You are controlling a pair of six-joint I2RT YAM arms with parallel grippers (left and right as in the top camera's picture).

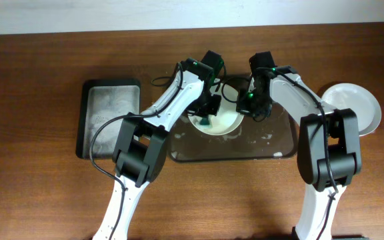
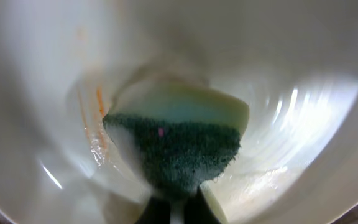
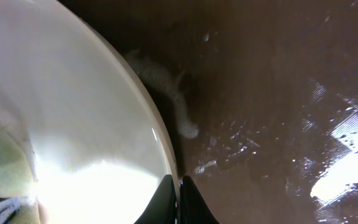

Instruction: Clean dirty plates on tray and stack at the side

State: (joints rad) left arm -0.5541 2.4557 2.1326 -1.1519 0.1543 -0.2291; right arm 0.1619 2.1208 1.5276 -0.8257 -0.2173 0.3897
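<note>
A white plate (image 1: 224, 123) sits tilted over the back of the large dark tray (image 1: 272, 143). My right gripper (image 1: 249, 107) is shut on the plate's right rim; in the right wrist view the two fingers (image 3: 178, 194) pinch the rim of the plate (image 3: 73, 124) above the wet tray (image 3: 278, 93). My left gripper (image 1: 207, 119) is shut on a green and yellow sponge (image 2: 179, 146) and presses it inside the plate (image 2: 303, 124). Orange smears (image 2: 98, 106) show beside the sponge. Another white plate (image 1: 353, 107) lies on the table at the right.
A smaller narrow dark tray (image 1: 109, 119) with a grey soapy inside lies at the left. A streak of white foam (image 3: 166, 87) and water drops lie on the large tray's floor. The wooden table ends at a white wall at the back.
</note>
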